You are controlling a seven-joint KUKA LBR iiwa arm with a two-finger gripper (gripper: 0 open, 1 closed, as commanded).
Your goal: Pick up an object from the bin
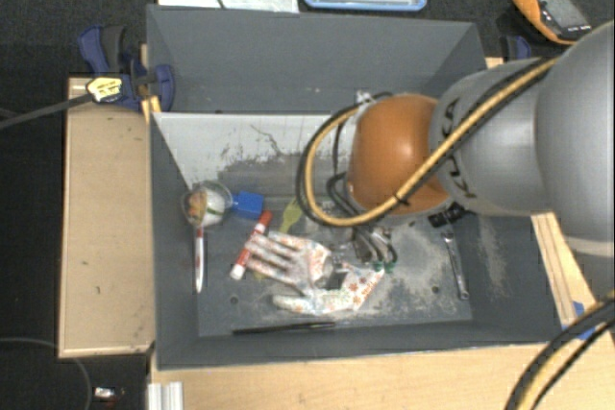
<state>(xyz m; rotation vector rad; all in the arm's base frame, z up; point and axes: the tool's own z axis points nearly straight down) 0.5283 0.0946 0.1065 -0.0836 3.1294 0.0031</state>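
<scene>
My gripper (pixel 371 248) hangs low over the middle of the bin floor, just under the arm's orange cover. Right below and to its left lies a crumpled white cloth with a red and dark pattern (pixel 332 288), and the gripper's tip is at the cloth's upper right edge. A red marker with a white end lies against the cloth's left side. A small yellow-green piece (pixel 291 217) sits just behind the marker.
At the left wall lie a round clear cup with a blue handle (pixel 204 206) and a slim white pen. A slim metal tool (pixel 454 266) lies at the right. A thin black stick (pixel 284 328) runs along the front wall.
</scene>
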